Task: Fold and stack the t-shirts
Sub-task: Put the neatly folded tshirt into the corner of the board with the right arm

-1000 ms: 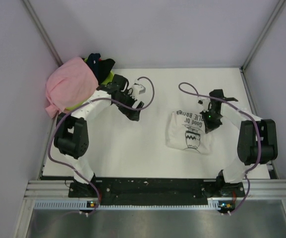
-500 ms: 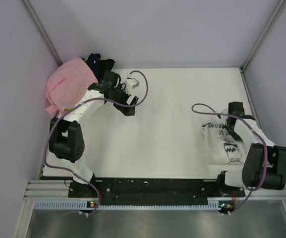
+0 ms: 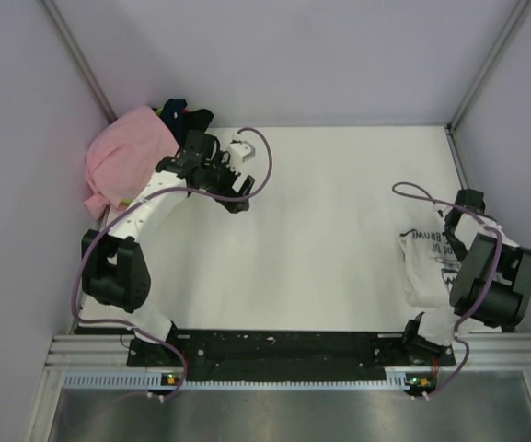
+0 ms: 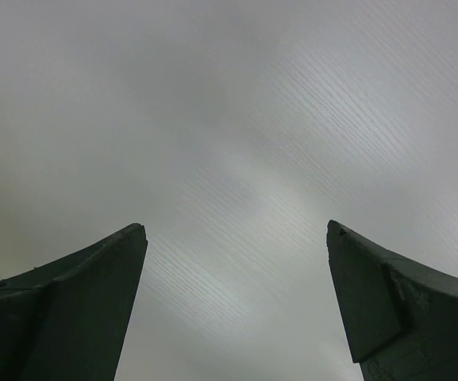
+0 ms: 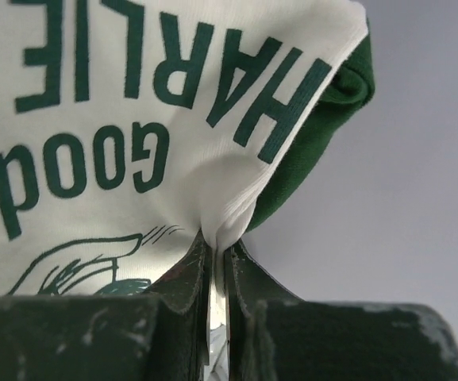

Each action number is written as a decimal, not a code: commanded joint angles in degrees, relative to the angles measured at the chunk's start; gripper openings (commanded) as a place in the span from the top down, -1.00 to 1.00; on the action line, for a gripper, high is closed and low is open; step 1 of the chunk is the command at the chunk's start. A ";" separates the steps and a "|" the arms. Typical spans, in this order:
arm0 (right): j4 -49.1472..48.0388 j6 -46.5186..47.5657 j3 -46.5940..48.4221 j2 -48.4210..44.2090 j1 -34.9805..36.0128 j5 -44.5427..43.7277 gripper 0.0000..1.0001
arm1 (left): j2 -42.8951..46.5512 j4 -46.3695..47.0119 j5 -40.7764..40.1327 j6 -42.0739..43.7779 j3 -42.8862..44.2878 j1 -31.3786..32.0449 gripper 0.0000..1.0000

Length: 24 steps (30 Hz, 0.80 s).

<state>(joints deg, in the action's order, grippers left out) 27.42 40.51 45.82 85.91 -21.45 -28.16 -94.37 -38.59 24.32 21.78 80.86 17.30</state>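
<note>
The white t-shirt (image 3: 424, 267) with dark green lettering lies folded at the table's right edge. My right gripper (image 3: 453, 238) is shut on a fold of it. In the right wrist view the white cloth (image 5: 133, 119) is pinched between the closed fingers (image 5: 215, 242), with a dark green sleeve (image 5: 328, 127) beside the fold. A pink t-shirt (image 3: 127, 164) is heaped in the back left corner, with dark shirts (image 3: 178, 114) behind it. My left gripper (image 3: 236, 197) is open and empty beside that heap. The left wrist view (image 4: 236, 230) shows only bare pale surface between the fingers.
Grey walls close the table on the left, back and right. The right arm's elbow (image 3: 490, 276) sits tight against the right edge. Purple cables (image 3: 265, 161) loop off both wrists. A black rail (image 3: 283, 345) runs along the near edge.
My right gripper has dragged the white shirt from the right middle of the table to its right edge. My left arm has stayed beside the pink heap.
</note>
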 commanded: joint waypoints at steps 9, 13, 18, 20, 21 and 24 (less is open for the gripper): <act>-3.34 -16.84 13.41 1.84 -4.74 0.64 0.05 | -0.64 0.97 -1.46 0.37 0.70 0.10 -0.97; -1.59 -31.06 15.08 -10.55 -3.78 7.93 -0.23 | -1.08 0.88 -1.73 0.37 0.88 0.02 -0.97; 10.70 -53.66 13.78 -19.81 0.00 26.18 0.04 | -1.26 0.80 -2.25 0.81 0.88 0.10 -0.97; 11.52 -58.16 8.43 -20.69 0.18 34.81 0.10 | -1.43 0.71 -2.26 1.25 0.79 0.10 -0.97; 10.91 -60.18 5.97 -21.22 0.36 37.45 0.11 | -1.52 0.79 -2.17 1.07 0.70 0.10 -0.97; 5.21 -65.11 -1.24 -20.79 0.45 40.55 0.40 | -1.78 0.88 -1.55 1.07 0.44 0.10 -0.97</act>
<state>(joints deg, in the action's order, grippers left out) 31.40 -11.42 53.34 62.15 -21.41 0.75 -95.57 -38.63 22.17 22.26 80.86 17.30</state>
